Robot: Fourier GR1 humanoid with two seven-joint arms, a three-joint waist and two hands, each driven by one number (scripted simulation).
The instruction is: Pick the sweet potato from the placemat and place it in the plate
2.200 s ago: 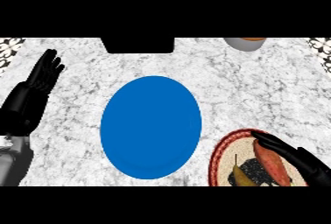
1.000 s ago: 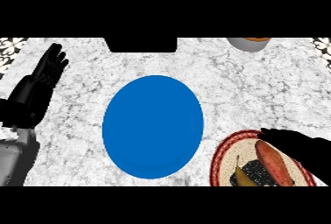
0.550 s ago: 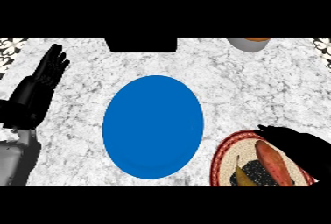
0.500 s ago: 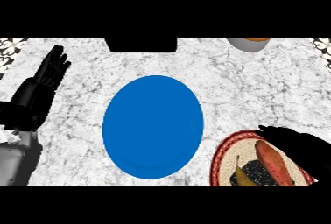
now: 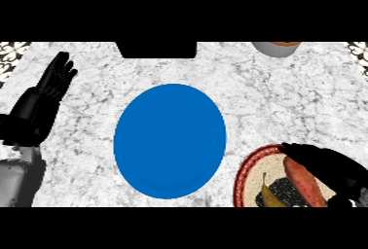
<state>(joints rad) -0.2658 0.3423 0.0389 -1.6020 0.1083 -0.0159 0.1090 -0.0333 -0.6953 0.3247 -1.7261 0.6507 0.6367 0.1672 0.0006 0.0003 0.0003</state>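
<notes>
A: Where is the sweet potato (image 5: 303, 181)?

B: It lies on the round placemat (image 5: 248, 171) at the lower right of the marble counter (image 5: 273, 102), a long reddish-orange tuber running from upper left to lower right. It sits directly beneath the fingers (image 5: 309, 151) of the right hand (image 5: 332, 166), which reach over its upper end.

A: Are those fingers closed on it?

B: They stretch nearly straight over the potato's top and right flank, so the hand reads as still open. Whether the fingertips actually touch the skin I cannot tell. The tuber still rests on the mat.

A: What else is on the mat?

B: Just left of the potato, away from the fingers, there is a dark patch with a yellowish piece (image 5: 269, 196) lying on it. That is a pear.

A: And the plate?

B: The blue plate (image 5: 170, 140) sits to the left of the right fingers, near the mat's red rim but apart from it.

A: The other hand?

B: The left hand (image 5: 45, 95) rests at the left edge, fingers straight and pointing up, holding nothing, well apart from the plate.

A: Anything beyond the fingers?

B: A grey bowl (image 5: 276, 48) at the top edge, and a black object (image 5: 156, 49) at top centre.
</notes>
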